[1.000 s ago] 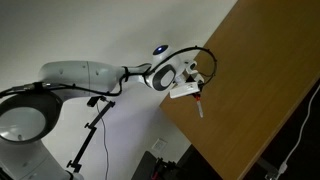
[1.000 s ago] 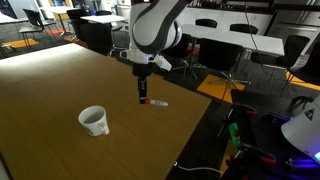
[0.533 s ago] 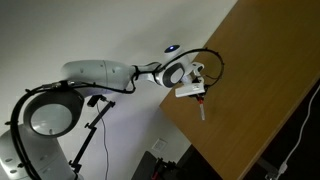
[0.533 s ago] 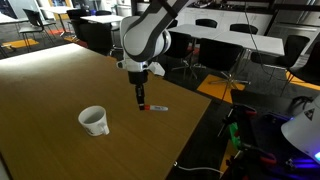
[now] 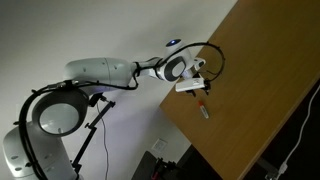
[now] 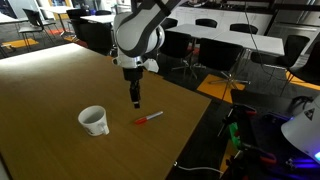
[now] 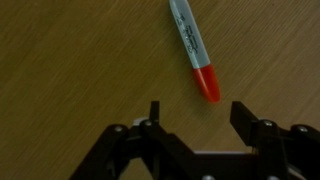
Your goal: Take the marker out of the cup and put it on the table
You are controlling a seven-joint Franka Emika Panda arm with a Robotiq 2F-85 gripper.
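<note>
The marker (image 7: 192, 49), pale-bodied with a red-orange cap, lies flat on the wooden table (image 7: 70, 70). In both exterior views it rests near the table's edge (image 6: 150, 117) (image 5: 204, 110). My gripper (image 7: 198, 115) is open, with bare wood between its fingers and the marker's cap just beyond the fingertips. In an exterior view the gripper (image 6: 134, 101) hangs just above the table, a little left of the marker. The white cup (image 6: 94, 120) with its side handle stands upright on the table, left of the gripper.
The table's dark edge (image 6: 195, 115) runs close past the marker, with a drop to the floor beyond. Office chairs and desks (image 6: 215, 45) stand behind the table. A cable (image 5: 295, 150) hangs by the table's lower edge.
The jaws have opened and the marker now lies flat on the table, where earlier it was held. The gripper has shifted slightly sideways, staying close to it.
</note>
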